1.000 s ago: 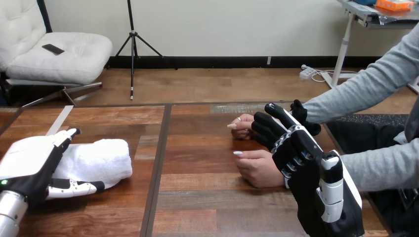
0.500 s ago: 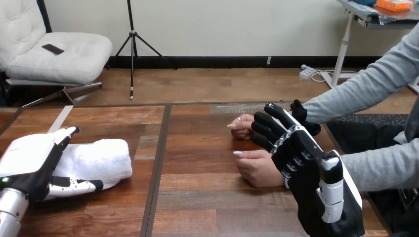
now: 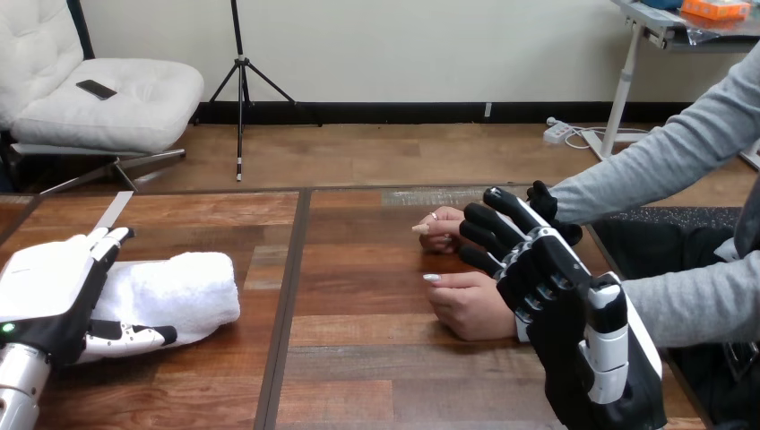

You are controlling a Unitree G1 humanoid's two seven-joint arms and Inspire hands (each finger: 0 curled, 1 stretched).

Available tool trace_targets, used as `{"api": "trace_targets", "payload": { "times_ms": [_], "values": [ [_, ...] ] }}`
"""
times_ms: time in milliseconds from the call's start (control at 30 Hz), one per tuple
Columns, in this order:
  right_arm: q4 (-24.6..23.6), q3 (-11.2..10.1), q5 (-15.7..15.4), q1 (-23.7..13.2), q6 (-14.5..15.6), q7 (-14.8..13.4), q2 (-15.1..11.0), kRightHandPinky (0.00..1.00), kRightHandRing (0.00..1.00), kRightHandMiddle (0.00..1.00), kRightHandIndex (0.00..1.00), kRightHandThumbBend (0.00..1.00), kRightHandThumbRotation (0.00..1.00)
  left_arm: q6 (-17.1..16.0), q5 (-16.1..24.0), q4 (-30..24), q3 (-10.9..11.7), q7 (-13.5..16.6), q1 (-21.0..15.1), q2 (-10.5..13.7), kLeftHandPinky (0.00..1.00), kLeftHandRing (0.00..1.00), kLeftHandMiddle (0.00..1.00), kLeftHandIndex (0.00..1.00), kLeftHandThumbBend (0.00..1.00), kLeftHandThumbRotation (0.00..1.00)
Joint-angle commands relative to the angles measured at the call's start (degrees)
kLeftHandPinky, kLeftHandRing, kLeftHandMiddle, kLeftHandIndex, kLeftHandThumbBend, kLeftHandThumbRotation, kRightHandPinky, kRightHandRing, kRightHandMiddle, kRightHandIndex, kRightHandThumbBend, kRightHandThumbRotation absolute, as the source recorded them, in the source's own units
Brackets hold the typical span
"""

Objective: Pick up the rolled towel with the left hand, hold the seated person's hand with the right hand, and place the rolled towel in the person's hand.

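Now the rolled towel [image 3: 175, 291] lies against the left hand [image 3: 45, 296], loosely bracketed.

The scene is brightly and evenly lit. Shadows are soft and sit close under things: a faint one along the near side of the towel [image 3: 175, 291], another beneath the person's near hand [image 3: 470, 306]. The table [image 3: 358, 367] has a mild sheen.

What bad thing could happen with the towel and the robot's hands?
The left hand only flanks the rolled towel with straight fingers, so the soft roll might slip out or unroll when lifted. The right hand is spread high above the table, clear of the person's hands; it might bump or pinch fingers if it came down near them.
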Motion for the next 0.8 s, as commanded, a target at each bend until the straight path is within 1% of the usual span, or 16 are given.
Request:
{"api": "trace_targets", "payload": {
  "times_ms": [0,267,400,533,733,767],
  "values": [
    [-2.8,-0.4,0.3,-2.6,-0.7,0.1,-0.3,0.87,0.90,0.88,0.89,0.84,0.97,1.4,0.8,0.1,-1.2,1.9,-5.1,0.5,0.90,0.92,0.94,0.91,0.97,0.54],
    [-2.9,-0.5,0.9,-2.6,-0.1,0.4,-0.5,0.88,0.90,0.89,0.90,0.85,0.96,3.2,1.6,0.7,-2.4,2.1,-6.2,0.5,0.93,0.94,0.95,0.93,0.97,0.53],
    [-3.0,-0.5,0.8,-2.6,0.0,0.4,-0.5,0.88,0.91,0.89,0.90,0.85,0.96,4.0,1.8,0.3,-3.0,1.9,-6.5,0.5,0.94,0.95,0.96,0.94,0.97,0.55],
    [-3.3,-0.5,0.6,-2.6,0.3,0.3,-0.6,0.88,0.91,0.89,0.90,0.85,0.96,4.1,1.8,1.4,-3.6,2.2,-7.3,0.3,0.95,0.96,0.97,0.95,0.97,0.54],
    [-3.4,-0.5,0.8,-2.6,0.4,0.4,-0.6,0.88,0.91,0.89,0.90,0.85,0.96,5.1,2.2,1.0,-4.5,1.5,-8.2,0.4,0.96,0.97,0.98,0.96,0.97,0.55],
    [-3.4,-0.5,0.9,-2.6,0.4,0.4,-0.6,0.88,0.91,0.89,0.90,0.85,0.96,5.0,2.5,1.7,-4.8,1.7,-8.6,0.3,0.96,0.97,0.98,0.96,0.97,0.55]
  ]
}}
